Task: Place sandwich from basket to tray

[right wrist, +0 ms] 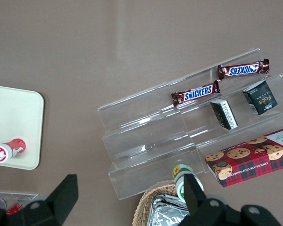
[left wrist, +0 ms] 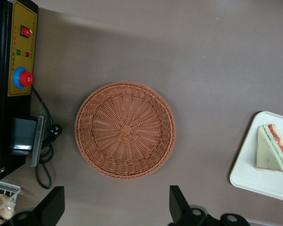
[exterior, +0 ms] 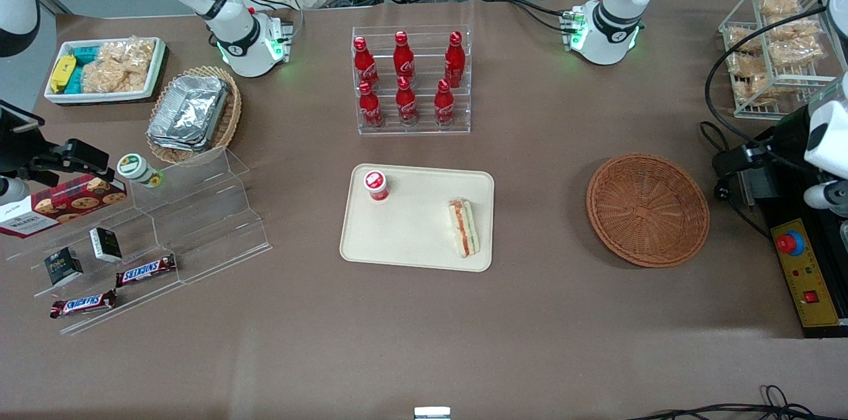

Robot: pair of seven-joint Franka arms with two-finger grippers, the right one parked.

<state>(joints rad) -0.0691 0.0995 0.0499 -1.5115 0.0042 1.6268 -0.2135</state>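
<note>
1. The sandwich [exterior: 463, 227] is lying on the tray [exterior: 411, 234], close to the rim that faces the basket [exterior: 647, 209], with its red and green filling stripes showing along the top.
2. The basket is sitting on the brown table [exterior: 424, 340] toward the working arm's end, well apart from the tray, and nothing is lying in it (the left wrist view is looking straight down into its woven bottom).
3. The gripper [left wrist: 115, 207] is hovering above the table beside the basket [left wrist: 125, 130], with its two dark fingers [left wrist: 52, 203] spread wide and nothing between them; in the front view only part of the arm is showing at the edge, near the yellow control box [exterior: 808, 274].
4. In the left wrist view, a corner of the tray [left wrist: 254, 176] is showing with the sandwich [left wrist: 272, 149] resting on it.
5. A small red-capped cup [exterior: 375, 185] is standing on the tray too, near the corner nearest the parked arm's end and well apart from the sandwich.
6. A clear rack of red soda bottles [exterior: 407, 79] is standing farther from the front camera than the tray.
7. A clear stepped stand [exterior: 165, 234] holding two Snickers bars [exterior: 146, 269] is sitting toward the parked arm's end of the table.
</note>
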